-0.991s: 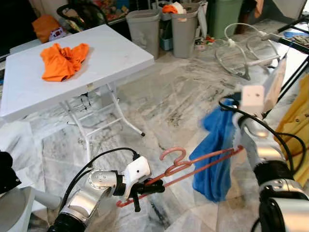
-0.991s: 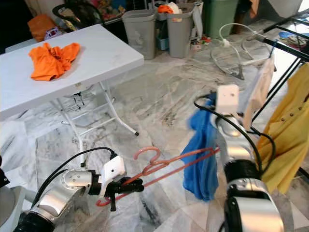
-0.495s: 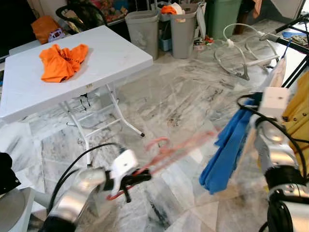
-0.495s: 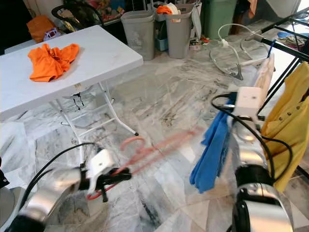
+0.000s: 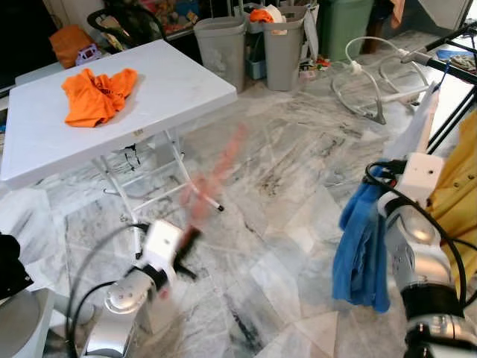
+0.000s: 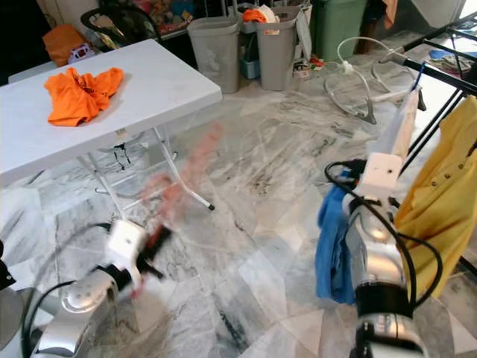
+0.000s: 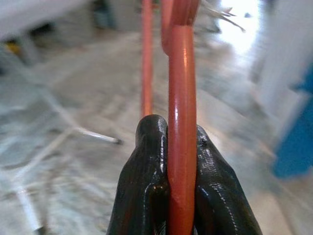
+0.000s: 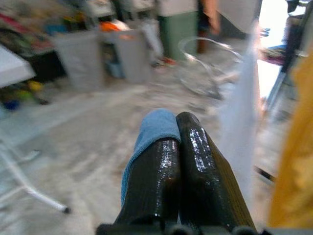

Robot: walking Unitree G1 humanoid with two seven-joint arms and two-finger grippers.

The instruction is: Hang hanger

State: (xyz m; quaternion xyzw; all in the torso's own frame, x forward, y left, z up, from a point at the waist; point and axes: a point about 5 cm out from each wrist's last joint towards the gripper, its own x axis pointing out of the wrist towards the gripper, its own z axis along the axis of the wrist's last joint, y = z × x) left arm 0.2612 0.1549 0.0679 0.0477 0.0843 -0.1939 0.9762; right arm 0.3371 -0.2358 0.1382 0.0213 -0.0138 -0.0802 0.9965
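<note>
My left claw (image 7: 182,161) is clamped on the red hanger (image 7: 182,98); in my left wrist view its bar runs straight up between my two black fingers (image 7: 146,166), squeezed from both sides. In the head views the hanger is a red smear rising from that claw toward the white tabletop's (image 5: 171,82) legs, blurred, so I cannot tell which way its hook faces.

My right claw (image 8: 177,161) has its fingers pressed together on a fold of the blue cloth (image 5: 361,246), which hangs down along my right forearm just beside the yellow garment (image 5: 456,194). That garment hangs on the black drying rack (image 5: 455,112) at my right, with a pale cloth (image 5: 421,123) next to it.

The hanger sits low on my left, well apart from the rack. To hang it well, I judge I should let the swing settle first, so the hook's direction is readable, then carry it across with the hook upright and open side facing the rail. My grip is on a bar, so the hanger could pivot between my fingers; a slow arc keeps it from twisting. The blue cloth in my right claw must stay clear of the hook's path.

An orange garment (image 5: 97,93) lies on the tabletop, with grey bins (image 5: 223,45) behind.
</note>
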